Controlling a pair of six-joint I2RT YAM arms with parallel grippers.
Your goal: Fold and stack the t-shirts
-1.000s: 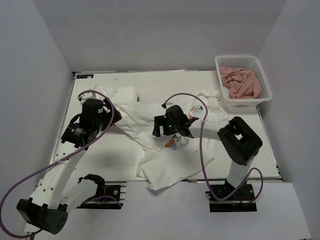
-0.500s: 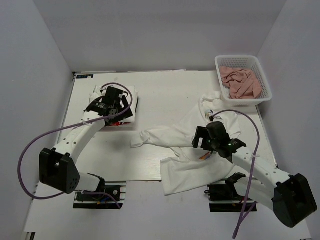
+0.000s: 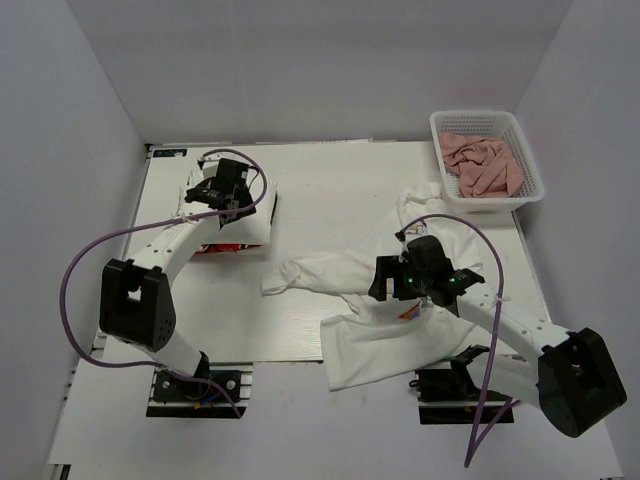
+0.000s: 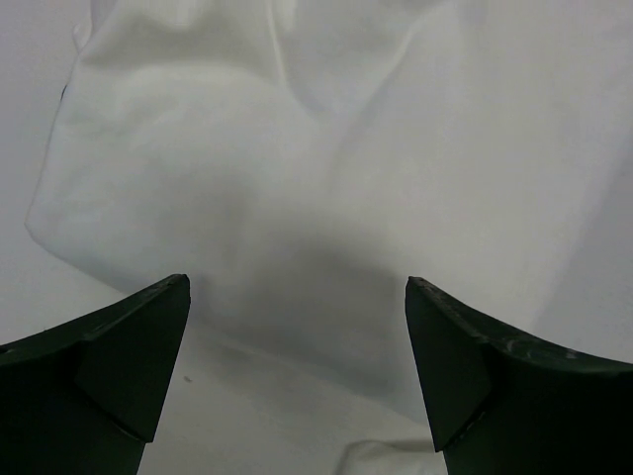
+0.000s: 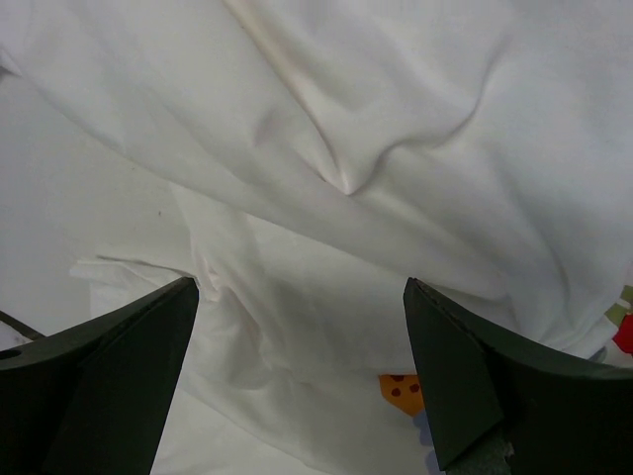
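White tabletop [image 3: 330, 190], 1 white cotton t-shirt [image 3: 258, 232] folded; our left gripper [image 4: 297, 287] and right gripper [image 5: 300, 287] gape wide; next we should pinch the crumpled printed t-shirt [image 3: 380, 340].

Far left, near right and far right corner of the flat white table [image 3: 330, 190].
A folded white cotton t-shirt [image 3: 255, 225] lies at the far left, under the left gripper [image 3: 200, 192]. A crumpled white cotton t-shirt with a cartoon print [image 3: 375, 345] sprawls at the near right, under the right gripper [image 3: 385, 282]. Behind it, at the far right corner, a white plastic mesh basket [image 3: 490, 203] holds salmon-pink cloths [image 3: 480, 165].
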